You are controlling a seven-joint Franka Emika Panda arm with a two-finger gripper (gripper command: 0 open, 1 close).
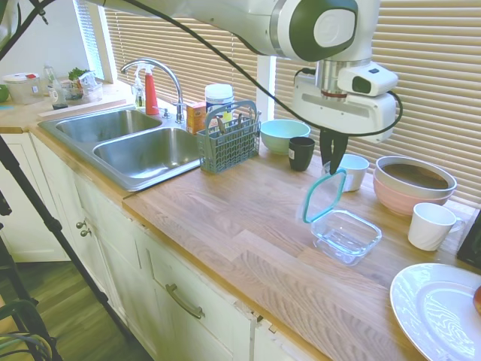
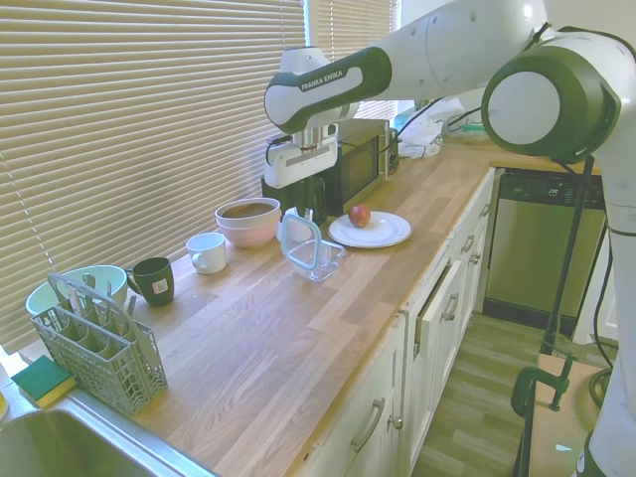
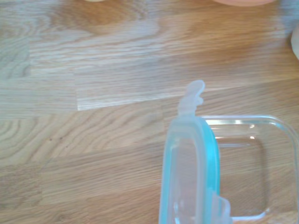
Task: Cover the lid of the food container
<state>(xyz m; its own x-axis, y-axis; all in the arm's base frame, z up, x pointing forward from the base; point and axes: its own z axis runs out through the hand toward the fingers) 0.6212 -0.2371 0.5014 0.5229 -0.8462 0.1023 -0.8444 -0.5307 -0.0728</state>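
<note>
You are looking at the lid (image 1: 325, 197), a clear rounded rectangle with a teal rim seal and translucent snap tabs, hanging on edge rather than lying flat. Its top edge is sitting between the fingers (image 1: 334, 161), which are closing narrowly on it and pinching it; its lower edge is hanging just over the near rim of the food container (image 1: 346, 236). That container, a small shallow clear glass dish with rounded corners, is sitting on the surface (image 1: 225, 226) directly below the fingers and slightly to one side of the lid. In the wrist view the lid's teal edge (image 3: 189, 172) is crossing over the dish's corner (image 3: 261, 163).

The surface is a light wooden counter. Just behind the fingers you are seeing a small white cup (image 1: 353, 171) and stacked pink and grey bowls (image 1: 414, 183); a white mug (image 1: 431, 226) and a white plate (image 1: 436, 308) are standing near the dish. Farther off are a dark mug (image 1: 301, 153), a mint-green bowl (image 1: 284, 135), a grey cutlery basket (image 1: 228, 139) and a steel double sink (image 1: 128, 143). Slatted blinds (image 1: 421, 75) are covering the windows behind.
</note>
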